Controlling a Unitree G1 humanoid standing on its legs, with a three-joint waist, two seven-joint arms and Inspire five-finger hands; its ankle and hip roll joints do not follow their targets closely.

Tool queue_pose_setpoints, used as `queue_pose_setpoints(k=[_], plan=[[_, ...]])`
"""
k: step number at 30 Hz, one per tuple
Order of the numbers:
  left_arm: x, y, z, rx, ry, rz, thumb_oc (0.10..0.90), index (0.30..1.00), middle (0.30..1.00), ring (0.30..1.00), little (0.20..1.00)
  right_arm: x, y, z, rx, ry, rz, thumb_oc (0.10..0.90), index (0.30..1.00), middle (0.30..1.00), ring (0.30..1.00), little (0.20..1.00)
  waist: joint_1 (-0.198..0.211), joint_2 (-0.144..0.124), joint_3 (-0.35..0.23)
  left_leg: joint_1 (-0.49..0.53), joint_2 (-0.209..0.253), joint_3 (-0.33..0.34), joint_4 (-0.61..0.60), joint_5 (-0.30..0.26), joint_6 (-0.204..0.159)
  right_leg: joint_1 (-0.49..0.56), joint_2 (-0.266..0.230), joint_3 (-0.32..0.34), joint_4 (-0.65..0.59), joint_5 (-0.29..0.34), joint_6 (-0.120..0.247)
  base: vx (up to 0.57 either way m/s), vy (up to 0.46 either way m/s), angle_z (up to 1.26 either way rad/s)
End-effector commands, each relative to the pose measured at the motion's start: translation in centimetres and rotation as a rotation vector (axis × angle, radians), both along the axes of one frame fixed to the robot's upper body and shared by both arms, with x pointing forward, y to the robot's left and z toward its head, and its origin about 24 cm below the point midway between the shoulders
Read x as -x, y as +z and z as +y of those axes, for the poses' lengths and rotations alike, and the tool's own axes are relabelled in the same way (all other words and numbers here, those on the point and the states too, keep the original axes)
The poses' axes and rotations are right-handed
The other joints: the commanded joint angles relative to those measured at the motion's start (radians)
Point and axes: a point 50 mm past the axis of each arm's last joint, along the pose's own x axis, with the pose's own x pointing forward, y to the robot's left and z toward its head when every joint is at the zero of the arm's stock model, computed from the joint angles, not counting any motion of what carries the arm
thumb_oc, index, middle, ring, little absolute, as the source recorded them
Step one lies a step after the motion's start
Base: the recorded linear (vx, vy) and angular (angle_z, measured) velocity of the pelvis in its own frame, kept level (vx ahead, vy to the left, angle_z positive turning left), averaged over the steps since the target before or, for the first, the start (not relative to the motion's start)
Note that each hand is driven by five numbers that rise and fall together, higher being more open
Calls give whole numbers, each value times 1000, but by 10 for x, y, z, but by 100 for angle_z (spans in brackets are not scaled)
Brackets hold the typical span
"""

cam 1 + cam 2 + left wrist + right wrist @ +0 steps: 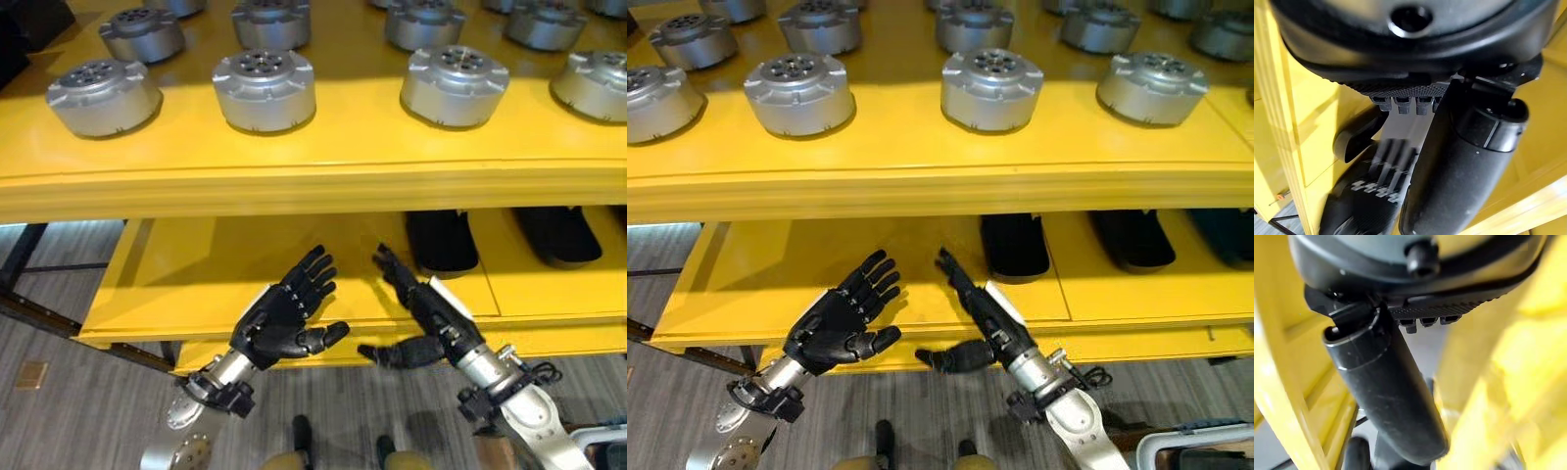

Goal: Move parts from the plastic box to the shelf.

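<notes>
**Both hands empty below the loaded shelf**

Silver round parts (265, 88) sit in rows across the top of the frame on the yellow shelf (313, 181). Your left hand (284, 318) and right hand (426, 313) hang open, lower centre, holding nothing. You should probably turn to the box, keeping both clear of the shelf edge.

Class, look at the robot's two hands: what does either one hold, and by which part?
Nothing is held. The left hand and right hand are both open and empty in front of the yellow shelf.
</notes>
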Motion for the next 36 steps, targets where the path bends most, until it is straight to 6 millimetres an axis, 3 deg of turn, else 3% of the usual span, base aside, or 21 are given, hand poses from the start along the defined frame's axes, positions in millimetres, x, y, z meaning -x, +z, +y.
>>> queue_pose_setpoints(k=[1, 5, 6, 7, 8, 12, 13, 17, 20, 22, 24, 26, 30, 32, 34, 36], plan=[[-5, 31, -3, 100, -28, -191, 900, 1000, 1000, 1000, 1000, -7, 39, 17, -108, 168, -207, 900, 1000, 1000, 1000, 1000, 6, -10, -90, 89, -35, 47, 53, -205, 38, -102, 65, 7, 4, 65, -4, -14, 22, -10], [-5, 31, -3, 101, -32, -190, 900, 1000, 1000, 1000, 1000, -6, 38, 18, -104, 172, -207, 900, 1000, 1000, 1000, 1000, 5, -11, -91, 89, -35, 47, 53, -205, 38, -101, 65, 8, 4, 65, -4, 13, 28, -4], [0, 28, -10, 119, -79, -167, 900, 1000, 1000, 1000, 1000, -4, 38, 12, -134, 137, -167, 900, 1000, 1000, 1000, 1000, -4, -20, -101, 99, -38, 62, 36, -200, 40, -97, 68, 25, -17, 83, 3, 78, 230, 1], [3, 28, -12, 110, -88, -179, 900, 1000, 1000, 1000, 1000, 0, 37, 1, -141, -14, -195, 900, 1000, 1000, 1000, 1000, -20, -28, -91, 100, -39, 81, 30, -200, 48, -114, 66, 43, -18, 95, 11, 78, 232, -1], [3, 28, -13, 112, -90, -180, 900, 1000, 1000, 1000, 1000, 0, 37, 0, -141, -21, -194, 900, 1000, 1000, 1000, 1000, -20, -28, -90, 99, -39, 82, 30, -200, 48, -116, 66, 44, -17, 95, 11, -55, 166, -8], [-10, 44, -27, 127, -100, -297, 900, 1000, 1000, 1000, 1000, -3, 45, -1, -120, -171, -326, 900, 1000, 1000, 1000, 1000, -53, -23, -12, 28, -41, 117, 28, -197, 65, -219, 65, 68, 16, 106, 18, -312, 141, -33], [-10, 45, -27, 126, -88, -302, 900, 1000, 1000, 1000, 1000, -2, 46, -1, -113, -173, -335, 900, 1000, 1000, 1000, 1000, -54, -22, -7, 27, -40, 128, 25, -195, 65, -224, 65, 55, 25, 101, 18, -82, 88, -20], [-6, 48, -16, 95, 6, -339, 900, 1000, 1000, 1000, 1000, 0, 49, -5, -92, -168, -371, 900, 1000, 1000, 1000, 1000, -37, -21, -1, 23, -12, 234, 36, -185, 69, -259, 28, -107, 158, 40, 34, -58, 60, -103], [-3, 48, -12, 97, -3, -329, 900, 1000, 1000, 1000, 1000, 4, 48, -14, -119, -199, -368, 900, 1000, 1000, 1000, 1000, -29, -20, -14, 11, 0, 254, 77, -193, 83, -254, -14, -143, 254, 2, 39, 13, -36, -77], [-3, 47, -11, 96, -9, -330, 900, 1000, 1000, 1000, 1000, 4, 48, -17, -117, -206, -376, 900, 1000, 1000, 1000, 1000, -22, -21, -15, 7, 4, 269, 98, -196, 87, -254, -47, -170, 302, 10, 46, 15, -63, -5], [-4, 48, -10, 97, -23, -332, 900, 1000, 1000, 1000, 1000, 1, 51, -13, -102, -200, -409, 900, 1000, 1000, 1000, 1000, -1, -23, -10, 5, 12, 284, 142, -224, 89, -234, -126, -210, 380, 27, 54, 16, -117, 11], [-6, 47, -13, 88, -50, -342, 900, 1000, 1000, 1000, 1000, -8, 61, -3, -107, -206, -483, 900, 1000, 1000, 1000, 1000, 25, -23, -9, -23, 43, 307, 185, -226, 82, -202, -156, -244, 364, 39, 48, -101, -296, -36], [-13, 50, -19, 93, -62, -334, 900, 1000, 1000, 1000, 1000, -20, 62, 3, -101, -263, -475, 900, 1000, 1000, 1000, 1000, 26, -16, -4, -22, 83, 328, 197, -211, 46, -153, -147, -273, 305, -4, 47, -40, -210, -17], [-12, 49, -19, 114, -58, -314, 900, 1000, 1000, 1000, 1000, -24, 50, -4, -61, -330, -392, 900, 1000, 1000, 1000, 1000, 9, -8, -20, -2, 104, 352, 172, -190, 19, -117, -138, -292, 236, -23, 54, -34, -180, -45], [-12, 48, -17, 116, -54, -308, 900, 1000, 1000, 1000, 1000, -23, 47, -5, -54, -319, -368, 900, 1000, 1000, 1000, 1000, 4, -6, -25, 3, 104, 355, 164, -187, 16, -113, -136, -294, 223, -22, 56, -39, -109, -44], [-9, 44, -13, 125, -71, -290, 900, 1000, 1000, 1000, 1000, -16, 31, -16, 73, -324, -316, 900, 1000, 1000, 1000, 1000, -22, -4, -37, 24, 104, 367, 131, -178, 6, -103, -121, -287, 167, -7, 52, -72, -186, -39]])
